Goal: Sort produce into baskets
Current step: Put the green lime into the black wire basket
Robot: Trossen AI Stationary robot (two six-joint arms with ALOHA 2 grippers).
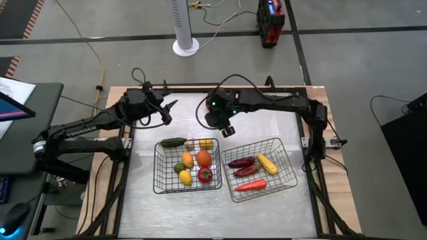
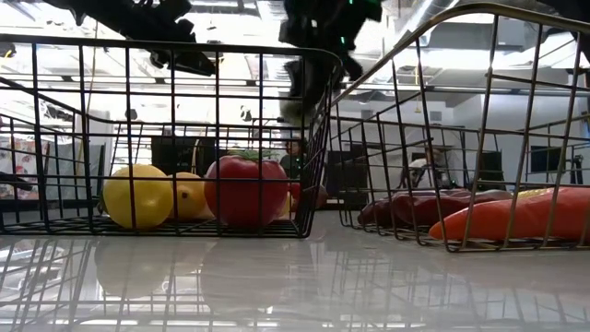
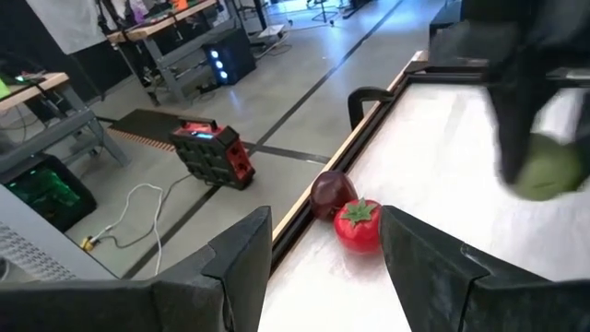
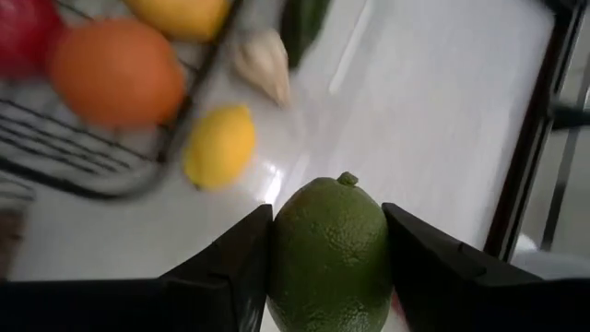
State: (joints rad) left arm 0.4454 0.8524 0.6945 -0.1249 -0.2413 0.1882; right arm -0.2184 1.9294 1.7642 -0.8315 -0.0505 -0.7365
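My right gripper (image 4: pixel 327 223) is shut on a green lime (image 4: pixel 329 254), above the table just beyond the left wire basket (image 1: pixel 160 175); it also shows in the high view (image 1: pixel 227 129). That basket holds round orange, yellow, green and red produce. The right basket (image 1: pixel 288 175) holds long red, dark purple and yellow pieces. My left gripper (image 3: pixel 327 277) is open and empty at the table's far left (image 1: pixel 167 110). A red tomato (image 3: pixel 358 224) and a dark purple piece (image 3: pixel 332 192) lie by the table's far edge. My right gripper pinches the lime by its two opposite sides (image 4: pixel 281 249) between its two fingers. The lime's stem nub (image 4: pixel 347 178) points away from the wrist. The fingers slant down from the table's far side. The lime is lifted clear of the table.
A yellow lemon (image 4: pixel 218 146), a small whitish piece (image 4: pixel 263 60) and a long dark green piece (image 1: pixel 173 142) lie on the table just beyond the left basket's far rim. The table's raised dark frame (image 1: pixel 313 133) runs around it. White tabletop lies in front of the baskets (image 2: pixel 295 277).
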